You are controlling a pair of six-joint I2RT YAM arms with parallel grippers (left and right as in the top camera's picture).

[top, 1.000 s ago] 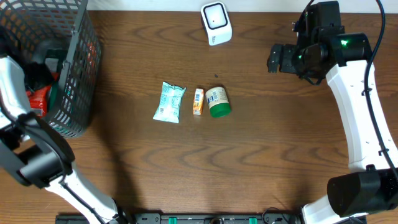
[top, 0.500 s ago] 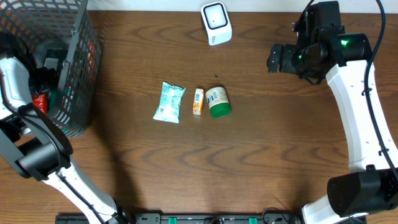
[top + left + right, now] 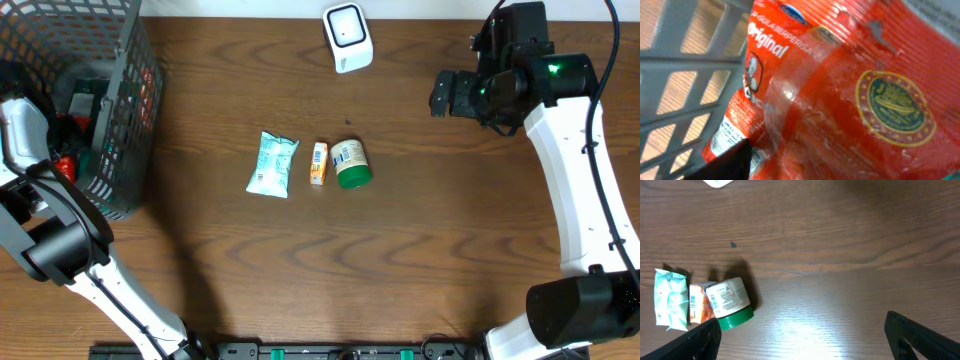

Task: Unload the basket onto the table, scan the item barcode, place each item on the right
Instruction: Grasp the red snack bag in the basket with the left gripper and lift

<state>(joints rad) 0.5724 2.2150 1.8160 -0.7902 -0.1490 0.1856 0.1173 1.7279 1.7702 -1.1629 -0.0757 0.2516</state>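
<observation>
Currently at the pick stage, by my reading; no barcode has met the scanner [image 3: 347, 37] yet. Left gripper [image 3: 75, 112] is down inside the wire basket [image 3: 125, 120] at the table's [image 3: 450, 250] left edge. Its wrist view is filled by a red snack packet [image 3: 840, 100] lying against the basket wall, glossy film, a white printed panel near its lower corner. Only one dark finger [image 3: 727, 162] shows, at the bottom left, close to or touching the packet. Whether the jaws have closed on the film: cannot tell. Right gripper [image 3: 440, 93] hovers above the table's right side, near the scanner, jaws spread wide, holding nothing. Mid-table lie a pale teal pouch [image 3: 272, 165], a small orange box [image 3: 319, 163] and a green-lidded jar [image 3: 350, 164], side by side, the box touching the jar. Whether these three are scanned already is not shown. Remaining, as judged: secure the packet, lift it clear of the basket, carry it to the scanner at the far edge, present the barcode face. Thin film may slip or crumple in the grip.
</observation>
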